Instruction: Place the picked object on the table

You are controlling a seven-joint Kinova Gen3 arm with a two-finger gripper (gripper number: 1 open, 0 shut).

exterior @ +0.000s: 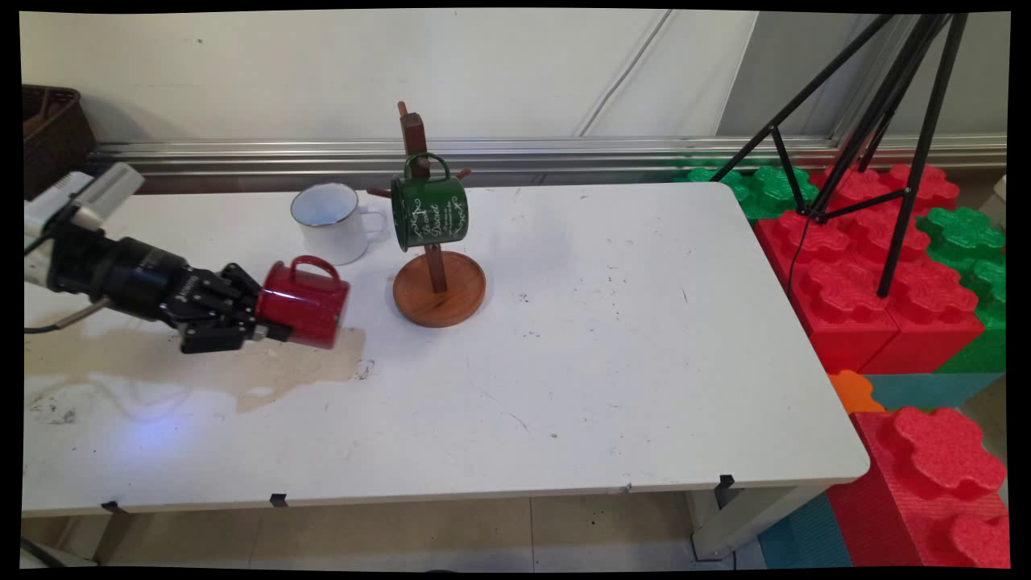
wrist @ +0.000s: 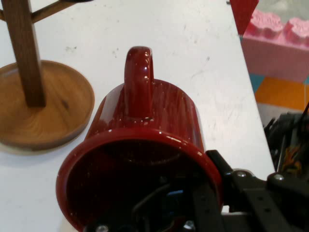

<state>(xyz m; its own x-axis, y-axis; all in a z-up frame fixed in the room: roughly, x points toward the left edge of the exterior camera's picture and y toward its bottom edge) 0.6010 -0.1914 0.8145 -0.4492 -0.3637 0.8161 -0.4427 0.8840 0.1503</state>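
table: large white rectangular tabletop (exterior: pixel 612 362), scuffed, with the arm's brownish shadow at my left. Everything I care about sits on its left half.
mug tree: wooden mug stand, round brown base plus upright post with pegs (exterior: pixel 437 278). It stands just beside the held mug, toward the table's middle. In the hand view the base and post fill the upper left.
green mug: dark green enamel mug with white lettering (exterior: pixel 429 211) hangs by its handle on a peg, mouth facing left. That peg is taken.
white mug: white enamel mug with a dark rim (exterior: pixel 332 221) stands upright on the table behind the red one, near the stand's base, handle toward the post.
red mug: glossy red ceramic mug (exterior: pixel 304 303), lying sideways in my grip, handle up, held over the arm's shadow. Hand view shows the open mouth toward the camera (wrist: pixel 145 159).
gripper: black two-finger gripper (exterior: pixel 270 322) is clamped on the red mug's rim, one finger inside the mouth, one outside the wall.
handling judgement: a rim pinch on glazed ceramic looks slippery, so I'd move slowly and avoid wrist jerks. I keep the handle on top and the body off the wooden base and the white mug, both near.
unknown: I can't tell whether the mug's underside touches the table.
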